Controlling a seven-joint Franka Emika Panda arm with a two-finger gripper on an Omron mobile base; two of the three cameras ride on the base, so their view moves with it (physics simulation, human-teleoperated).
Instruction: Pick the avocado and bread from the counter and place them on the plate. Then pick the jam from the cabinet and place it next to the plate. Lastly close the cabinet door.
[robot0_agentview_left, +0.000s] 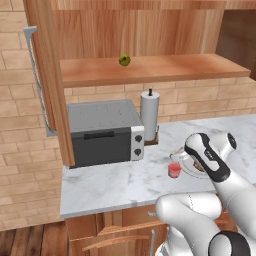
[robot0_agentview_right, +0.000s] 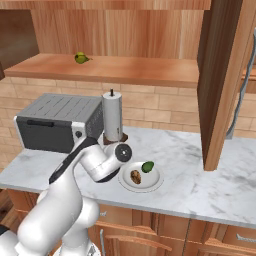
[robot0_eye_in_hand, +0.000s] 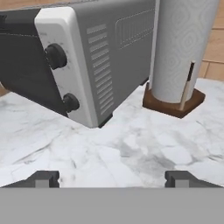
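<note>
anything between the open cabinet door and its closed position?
Nothing visible. The cabinet door stands swung out, edge-on to the left of the toaster oven. The shelf holds a yellow-green fruit, set back from the front edge.

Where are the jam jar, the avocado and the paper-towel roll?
jam (robot0_agentview_left: 174, 170): left base view, the red jar's side.
avocado (robot0_agentview_right: 147, 166): right base view, its green top.
paper-towel roll (robot0_eye_in_hand: 183, 43): hand view, its patterned side.

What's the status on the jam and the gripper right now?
Gripper open, holding nothing. Jam standing on the counter beside the plate. Avocado and bread on the plate. Cabinet door open.
</note>
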